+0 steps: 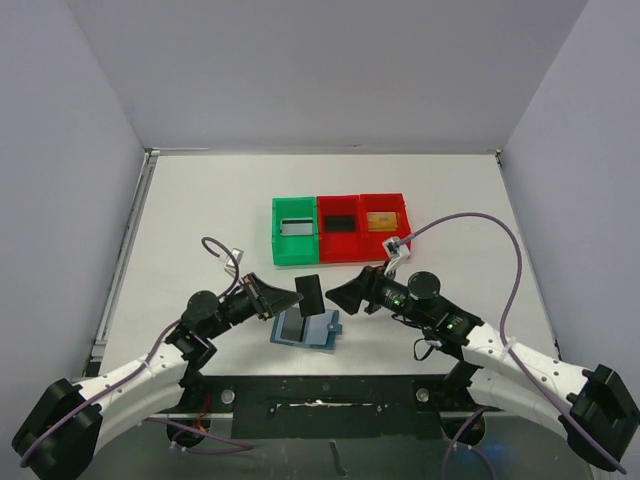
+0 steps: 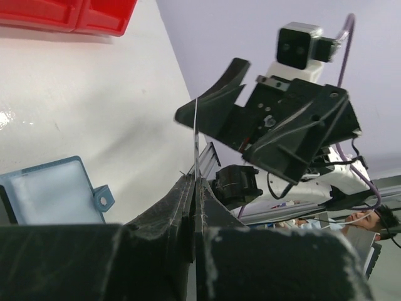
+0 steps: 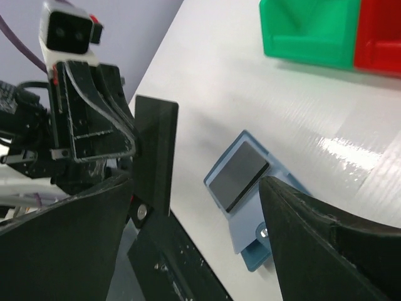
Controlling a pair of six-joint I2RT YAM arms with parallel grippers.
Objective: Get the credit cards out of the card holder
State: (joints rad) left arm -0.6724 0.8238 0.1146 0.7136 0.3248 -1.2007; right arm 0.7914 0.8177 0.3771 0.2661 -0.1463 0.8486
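Progress: one dark card (image 1: 310,292) is hanging clear of the card holder (image 1: 322,338); a grey card (image 1: 293,325) is lying in the holder on the table, yet to come out.
Left gripper (image 1: 291,298): pinching the dark card's edge, keeping it upright.
Right gripper (image 1: 340,293): gaping wide, carrying nothing.

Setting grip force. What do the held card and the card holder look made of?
Card: likely stiff plastic, matte dark; stands flat, unbent, in the left hand. Card holder: light-blue, smooth, dull sheen; soft plastic or faux leather, cannot tell.

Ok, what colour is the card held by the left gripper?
The card is black; clearest in right wrist view.
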